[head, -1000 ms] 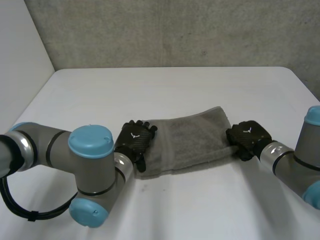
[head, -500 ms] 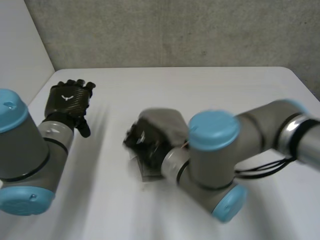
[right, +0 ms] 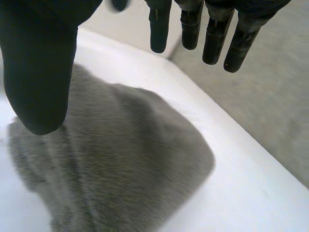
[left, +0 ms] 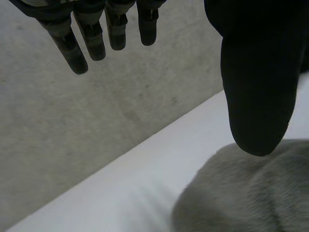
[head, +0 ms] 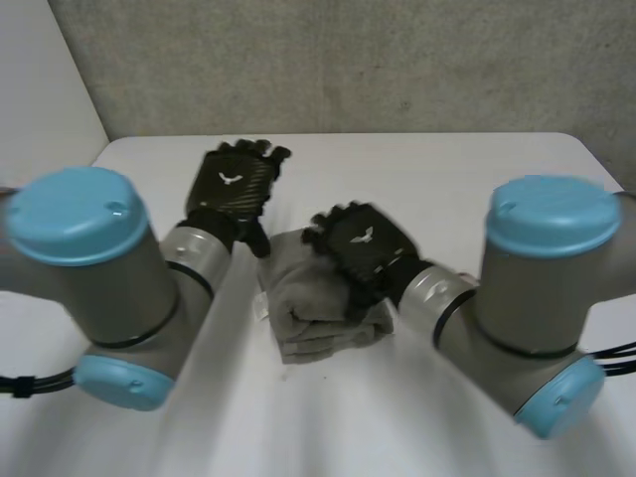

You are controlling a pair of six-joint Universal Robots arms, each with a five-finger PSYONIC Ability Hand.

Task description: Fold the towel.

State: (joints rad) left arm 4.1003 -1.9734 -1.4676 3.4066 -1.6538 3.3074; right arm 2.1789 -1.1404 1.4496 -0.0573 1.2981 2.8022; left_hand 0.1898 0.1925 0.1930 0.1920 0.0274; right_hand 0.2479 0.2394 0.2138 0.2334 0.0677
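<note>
Mid-table: towel [head: 303,298] — grey, bunched into a folded heap on the white table [head: 467,169]; stacked layers show at its near edge.
Left hand [head: 231,189]: in the air just beside the towel's far-left side; fingers [left: 72,46] straight and spread, thumb [left: 256,96] apart, holding nothing.
Right hand [head: 363,248]: over the towel's right part; fingers [right: 212,41] straight, thumb [right: 38,72] apart — nothing gripped. Whether the palm touches the cloth I cannot tell.
</note>
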